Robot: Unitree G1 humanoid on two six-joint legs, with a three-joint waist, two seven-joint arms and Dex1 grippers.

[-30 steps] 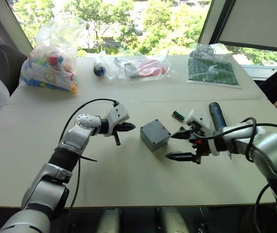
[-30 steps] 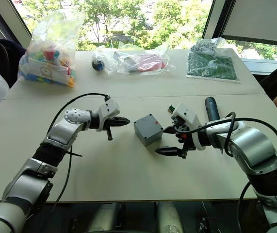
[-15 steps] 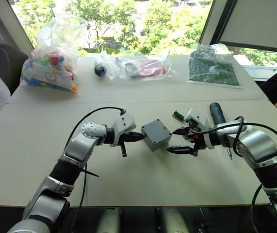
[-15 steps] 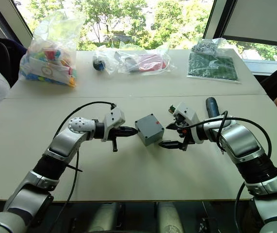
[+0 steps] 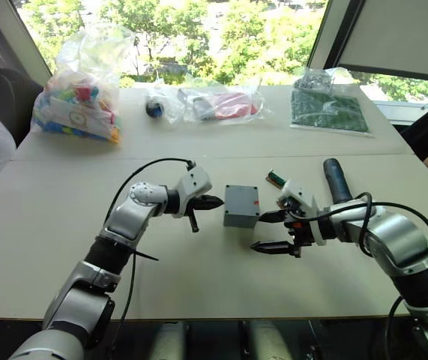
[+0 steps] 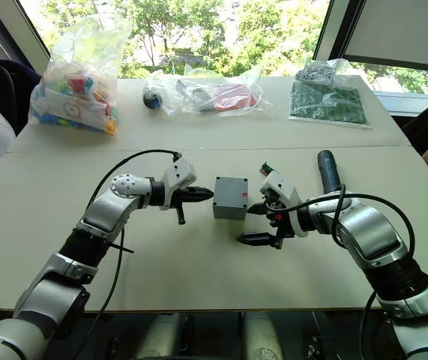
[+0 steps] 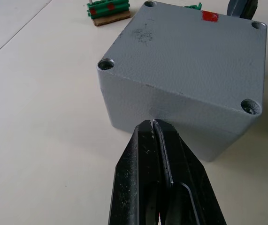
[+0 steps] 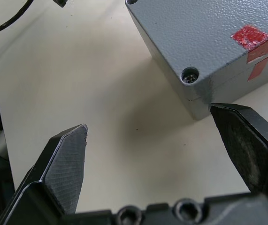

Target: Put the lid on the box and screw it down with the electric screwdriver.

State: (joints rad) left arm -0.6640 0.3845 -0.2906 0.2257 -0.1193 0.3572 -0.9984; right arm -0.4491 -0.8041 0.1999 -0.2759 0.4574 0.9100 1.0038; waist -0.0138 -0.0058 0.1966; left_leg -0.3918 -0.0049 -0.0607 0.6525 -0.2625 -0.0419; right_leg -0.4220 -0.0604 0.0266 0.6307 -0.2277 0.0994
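The grey box sits near the middle of the table with its lid already seated on top, the seam showing along the side by the red mark in the right wrist view. It stands squarely between the 2 arms.

The left gripper comes at it from the left, its 2 black fingers pressed together into a single point, and that tip is touching or just shy of the box's left wall, low on the side. The right gripper is on the opposite side, spread wide: its far finger sits right at the box's right near corner, while the near finger hangs well off toward the near edge of the table, so the box is not between them.

The electric screwdriver lies on the table to the right of the box, its long axis running roughly near to far. It rests beside and partly behind the right forearm, so the right arm is clearly the closer one to it, but that gripper faces left toward the box and away from the tool. A small green connector block lies just beyond the right gripper.

My guess is the box is being squared up, left tip as a stop, before the right arm turns back for the screwdriver. The corner holes look ready for screws.
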